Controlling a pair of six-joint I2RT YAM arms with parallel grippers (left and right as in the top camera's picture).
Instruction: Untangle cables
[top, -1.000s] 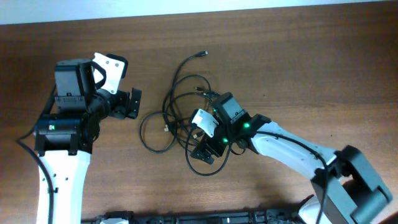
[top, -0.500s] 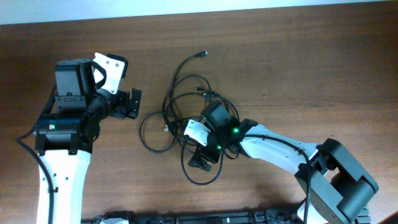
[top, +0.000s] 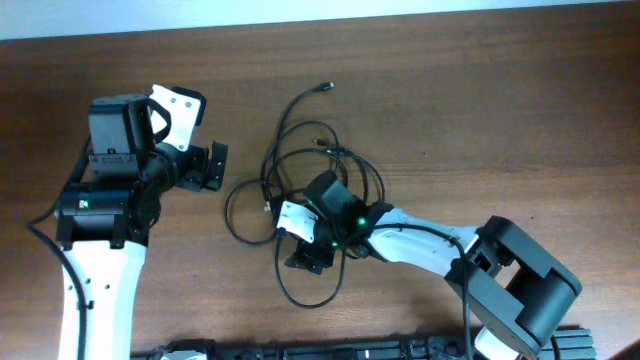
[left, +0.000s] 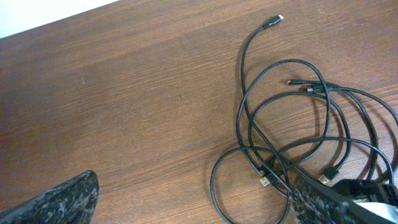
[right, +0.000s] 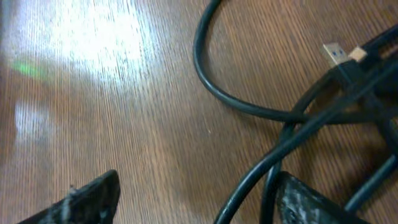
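Several thin black cables (top: 229, 212) lie looped together at mid-table, one plug end (top: 326, 88) pointing to the far side. My right gripper (top: 305, 258) is low over the near part of the tangle. In the right wrist view its fingers (right: 93, 199) stand apart, and two cable strands (right: 205, 74) run between them close to the right finger; a USB plug (right: 336, 53) lies just ahead. My left gripper (top: 212, 167) is open and empty, left of the tangle. The left wrist view shows the cables (left: 240, 93) ahead and to the right of that gripper (left: 193, 208).
The brown wooden table (top: 500, 110) carries only the cables. Its far edge meets a white wall strip (top: 400, 8). The left arm's black and white body (top: 100, 200) takes up the left side, and the right arm (top: 450, 250) reaches in from the front right.
My right gripper has moved left and toward the front through the tangle, and the front loop has shifted front-left with it. Its fingers have come somewhat closer together. The left arm has not moved.
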